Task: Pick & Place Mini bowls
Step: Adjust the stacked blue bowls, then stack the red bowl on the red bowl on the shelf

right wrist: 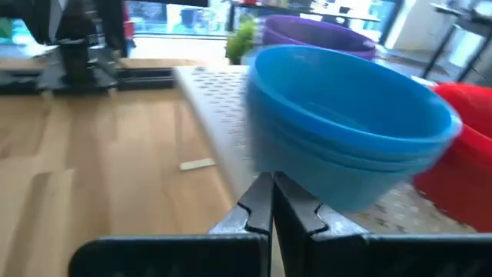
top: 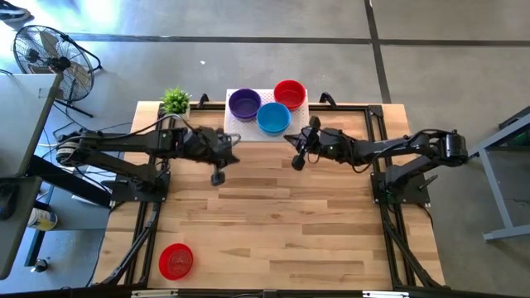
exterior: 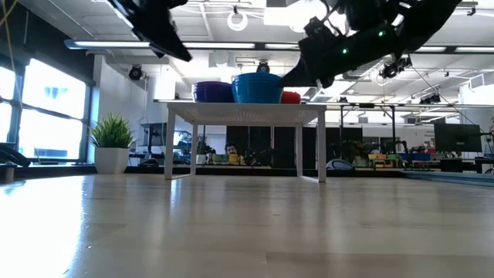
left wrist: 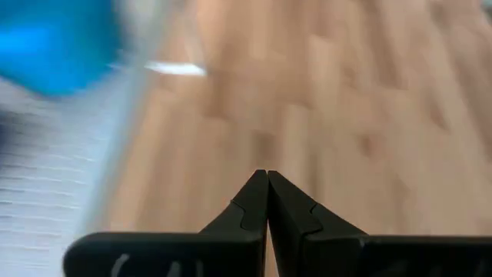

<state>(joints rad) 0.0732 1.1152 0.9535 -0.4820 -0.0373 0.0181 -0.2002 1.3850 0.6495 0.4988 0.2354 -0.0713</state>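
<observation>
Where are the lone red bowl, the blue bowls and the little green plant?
lone red bowl point(top: 175, 261), high view, on its inside, near the table's front edge.
blue bowls point(right wrist: 350, 127), right wrist view, on the stack's outer wall.
green plant point(top: 175, 100), high view, on its leaves.

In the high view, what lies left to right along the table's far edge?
Green plant → purple bowls → blue bowls → red bowls, the three stacks on the white perforated stand.

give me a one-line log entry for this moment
left gripper: shut, empty, over table | right gripper: shut, empty, at blue bowls | stand: purple, blue, red stacks
</observation>
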